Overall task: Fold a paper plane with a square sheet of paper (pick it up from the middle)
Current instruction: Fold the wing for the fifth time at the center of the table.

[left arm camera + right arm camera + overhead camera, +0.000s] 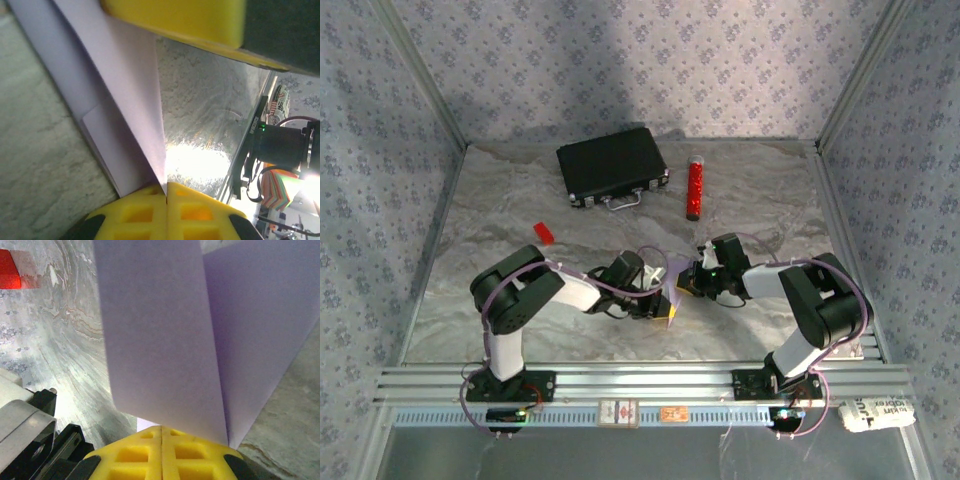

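In left claw (pixel 166 192), paper (pixel 125 100) edge (creased)

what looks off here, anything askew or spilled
Nothing looks spilled or damaged. The paper is folded and pinched between the left fingers and the right fingers, which suits the folding. The case, red cylinder and red block sit apart beyond the arms.

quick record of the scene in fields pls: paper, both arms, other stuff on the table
paper: lilac sheet, folded along a crease, held between the two arms
left fingers: shut on the sheet
right fingers: shut on the sheet
far side of table: black case, red cylinder
left of centre: small red block
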